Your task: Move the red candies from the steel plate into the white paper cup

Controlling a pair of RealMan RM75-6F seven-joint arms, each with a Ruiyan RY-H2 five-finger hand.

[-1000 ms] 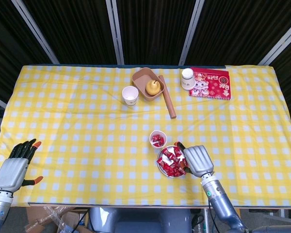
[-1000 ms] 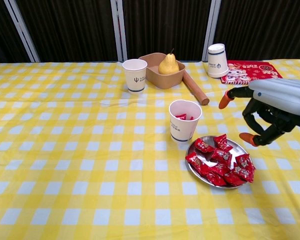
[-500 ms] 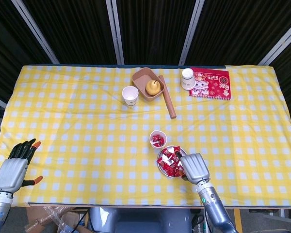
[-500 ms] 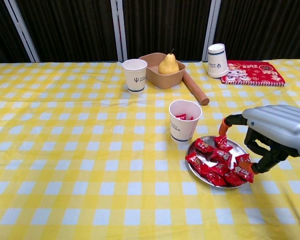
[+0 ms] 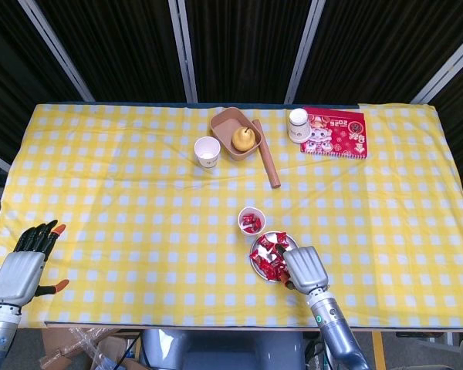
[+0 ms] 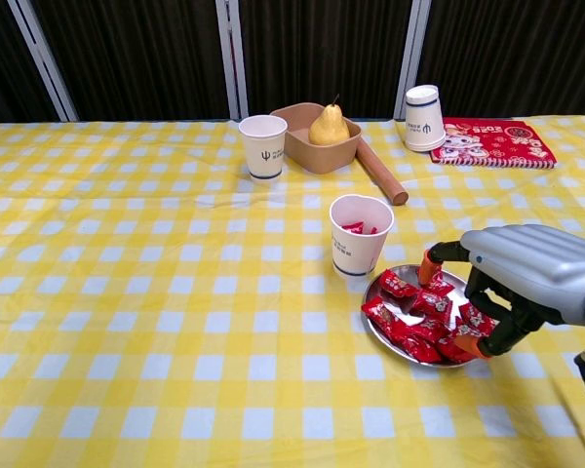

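The red foil-wrapped candies (image 6: 424, 322) lie heaped on the round steel plate (image 6: 378, 336) at the near right of the table, their wrappers pointing every which way with no common long axis. The white paper cup with a dark band near its base (image 6: 360, 235) stands upright, just beside the plate on its far left, and already holds a few red candies (image 5: 251, 224). The right hand (image 6: 512, 283) is lowered over the right half of the plate with its orange-tipped fingers (image 6: 430, 265) curled down among the wrappers and touching them; whether it grips one cannot be told from either view. The left hand (image 5: 25, 263) is held above the near left edge of the table, fingers apart and holding nothing. The table is covered by a yellow-and-white checked cloth (image 6: 127, 292), slightly rumpled, and behind it hang dark curtains (image 5: 239, 46) crossed by pale metal bars. At the far side a second white paper cup (image 6: 263, 146) stands upright, its contents not visible. Next to it a brown square paper tray (image 6: 302, 136) holds a yellow pear (image 6: 329, 127), and a brown wooden rod (image 6: 380, 174) lies along the tray's right side, pointing toward the near right. Farther right a white cup turned upside down (image 6: 422, 117) stands just beside a flat red printed card (image 6: 492, 141).
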